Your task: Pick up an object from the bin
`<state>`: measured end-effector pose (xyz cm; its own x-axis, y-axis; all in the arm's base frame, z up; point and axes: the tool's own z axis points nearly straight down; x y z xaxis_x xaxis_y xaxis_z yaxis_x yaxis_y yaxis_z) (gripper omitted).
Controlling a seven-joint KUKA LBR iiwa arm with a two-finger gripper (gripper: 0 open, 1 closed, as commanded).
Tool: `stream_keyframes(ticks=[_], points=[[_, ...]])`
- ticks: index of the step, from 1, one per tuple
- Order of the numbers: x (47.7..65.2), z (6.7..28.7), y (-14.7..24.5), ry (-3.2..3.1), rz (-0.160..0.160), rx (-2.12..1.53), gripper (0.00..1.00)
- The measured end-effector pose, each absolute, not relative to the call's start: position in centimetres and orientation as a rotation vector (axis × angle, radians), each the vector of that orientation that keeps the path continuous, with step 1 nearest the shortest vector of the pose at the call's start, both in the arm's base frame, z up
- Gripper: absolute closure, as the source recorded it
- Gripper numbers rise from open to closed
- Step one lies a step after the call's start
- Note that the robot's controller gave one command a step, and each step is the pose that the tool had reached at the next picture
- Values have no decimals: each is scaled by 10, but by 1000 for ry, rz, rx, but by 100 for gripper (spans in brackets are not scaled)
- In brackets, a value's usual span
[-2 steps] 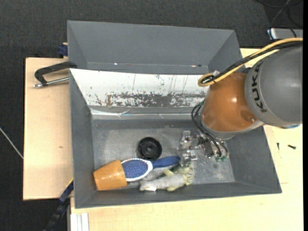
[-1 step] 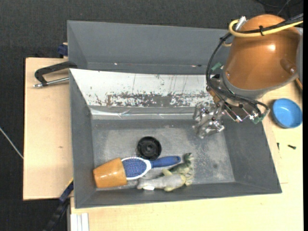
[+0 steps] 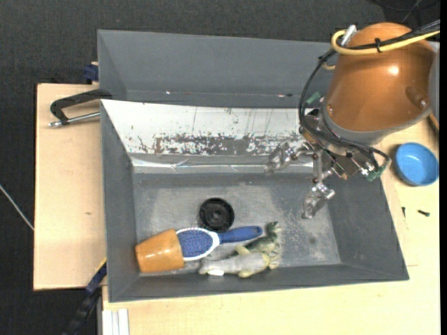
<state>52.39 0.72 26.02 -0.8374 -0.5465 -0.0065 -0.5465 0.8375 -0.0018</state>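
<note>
The gripper (image 3: 299,180) hangs over the right side of the grey bin (image 3: 117,201), fingers spread and empty. An orange cup (image 3: 159,251), blue brush (image 3: 209,241) and black disc (image 3: 216,213) lie front left.

Scuffed matt grey metal bin (image 3: 119,208) holds a glossy plastic brush (image 3: 213,240).

A black round cap (image 3: 215,213) is lying flat by itself. Below it and to its left, an orange cup (image 3: 160,251) is lying on its side. A blue brush (image 3: 216,239) is lying just below the cap, its head touching the cup and its handle pointing right. A limp grey-green toy (image 3: 255,255) is lying below and right of the cap, against the brush handle. A blue round dish (image 3: 416,163) is sitting well apart, up to the cap's right.
</note>
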Motion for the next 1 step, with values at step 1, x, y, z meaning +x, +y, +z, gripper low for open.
stream_keyframes(ticks=[1], points=[[510, 70, 4, 3017, 0, -857, 0]])
